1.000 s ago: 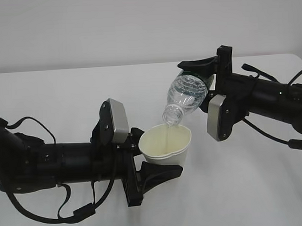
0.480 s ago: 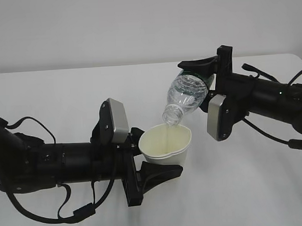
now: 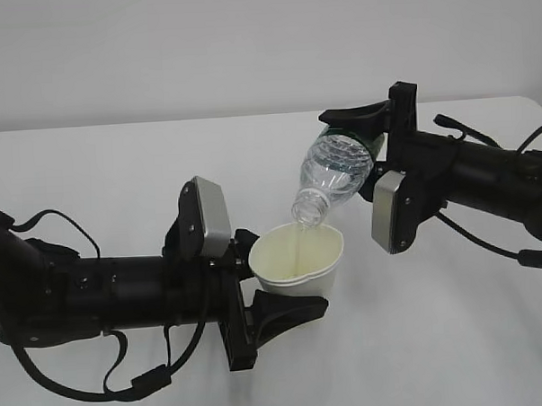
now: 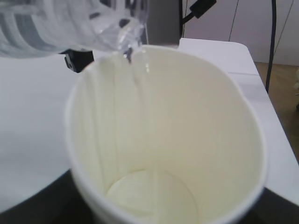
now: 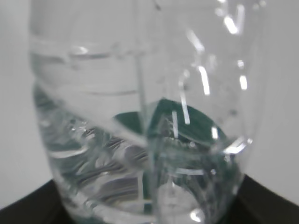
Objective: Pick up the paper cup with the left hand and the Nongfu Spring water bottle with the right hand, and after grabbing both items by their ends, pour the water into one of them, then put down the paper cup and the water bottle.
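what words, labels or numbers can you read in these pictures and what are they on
None can be read.
Green label on the bottle: a dark green band, no lettering visible in any view.
Paper cup: plain white, no print.
Left gripper and right gripper: black, with grey plates, no visible markings.

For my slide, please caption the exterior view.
Right gripper tips bottle, pouring water into cup held by left gripper.

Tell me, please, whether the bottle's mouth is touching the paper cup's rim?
Apart. The exterior view shows the Nongfu Spring water bottle tipped with its mouth just above the paper cup, a thin gap between them.
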`<action>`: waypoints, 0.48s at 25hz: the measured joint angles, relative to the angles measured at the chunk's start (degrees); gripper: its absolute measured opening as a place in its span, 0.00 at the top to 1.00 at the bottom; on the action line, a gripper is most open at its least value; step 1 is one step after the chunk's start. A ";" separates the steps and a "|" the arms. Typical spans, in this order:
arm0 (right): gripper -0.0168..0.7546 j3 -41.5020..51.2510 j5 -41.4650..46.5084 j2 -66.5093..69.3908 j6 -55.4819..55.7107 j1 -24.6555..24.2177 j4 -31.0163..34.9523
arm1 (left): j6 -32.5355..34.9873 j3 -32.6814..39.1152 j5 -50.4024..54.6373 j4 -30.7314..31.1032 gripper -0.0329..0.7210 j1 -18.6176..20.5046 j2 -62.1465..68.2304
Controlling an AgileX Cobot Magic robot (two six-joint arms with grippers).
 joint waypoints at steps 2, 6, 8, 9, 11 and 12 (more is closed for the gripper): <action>0.37 0.00 0.00 0.00 0.00 0.00 0.00 | 0.00 0.00 0.00 0.00 0.34 0.00 0.00; 0.37 0.00 0.00 0.00 0.00 0.00 0.00 | 0.00 0.00 0.00 0.00 0.34 0.00 0.00; 0.37 0.00 -0.09 0.00 -0.09 0.00 0.10 | 0.00 0.00 0.00 0.00 0.34 0.00 0.00; 0.37 0.00 -0.09 0.00 -0.09 0.00 0.10 | 0.00 0.00 0.00 0.00 0.34 0.00 0.00; 0.37 0.00 -0.09 0.00 -0.09 0.00 0.10 | 0.00 0.00 0.00 0.00 0.34 0.00 0.00; 0.37 0.00 -0.09 0.00 -0.09 0.00 0.10 | 0.00 0.00 0.00 0.00 0.34 0.00 0.00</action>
